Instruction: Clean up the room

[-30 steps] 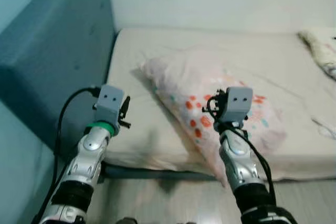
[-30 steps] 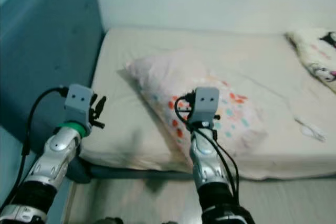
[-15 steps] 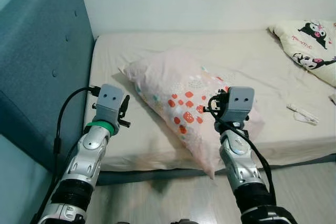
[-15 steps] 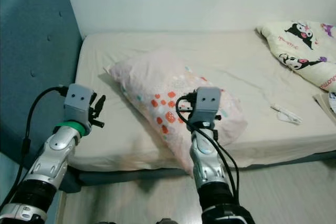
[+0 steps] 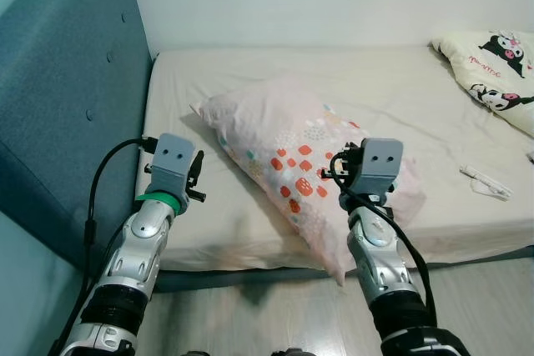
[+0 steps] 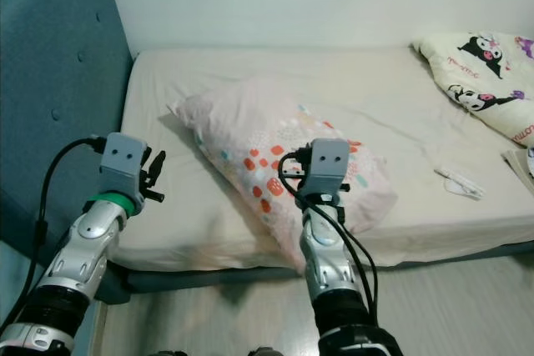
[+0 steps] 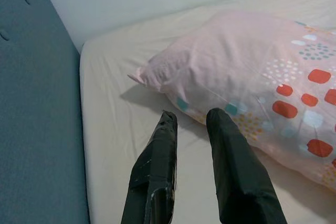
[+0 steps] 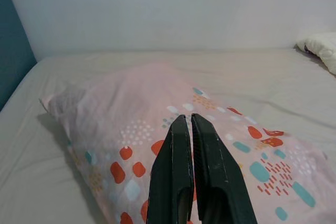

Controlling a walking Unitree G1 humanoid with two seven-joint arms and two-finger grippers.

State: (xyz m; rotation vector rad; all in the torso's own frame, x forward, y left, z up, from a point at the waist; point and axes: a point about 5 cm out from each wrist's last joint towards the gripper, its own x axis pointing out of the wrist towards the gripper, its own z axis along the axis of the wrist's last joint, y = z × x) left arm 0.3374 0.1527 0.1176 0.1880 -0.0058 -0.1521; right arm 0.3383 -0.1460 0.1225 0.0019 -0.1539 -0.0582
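Left eye view: bed (image 5: pixel 250 231) along a white wall, teal headboard (image 5: pixel 67 114) at the robot's left, bare cream sheet over the mattress. Pillow (image 5: pixel 284 135) lying slantwise across the near half of the bed, pale pink with red, teal and yellow patches, one corner toward the headboard, the other end overhanging the near edge just beside the right arm. Plump, creased, sagging where unsupported: judged light, soft and floppy, with nothing to break. Fabric likely to bunch and slide under narrow fingers, so best pinched deep at a corner or along a seam, or lifted from both ends, rather than pressed on the puffy middle. Cartoon-print blanket (image 5: pixel 492 68) heaped at the far right of the bed. Small white scrap (image 5: pixel 486 183) on the sheet near the right edge, too small to identify.

Left pincer (image 7: pixel 191 124) held well above the sheet near the headboard side, fingers a little apart, empty, tips just short of the pillow's near flank and close to its pointed corner (image 7: pixel 140 75). That corner judged the handiest hold for this side.

Right pincer (image 8: pixel 189 124) raised above the pillow's patterned end, fingers pressed together, gripping nothing, aimed across it toward the wall. Needs spreading before any pinch. Overhanging end below it judged a fair second hold.
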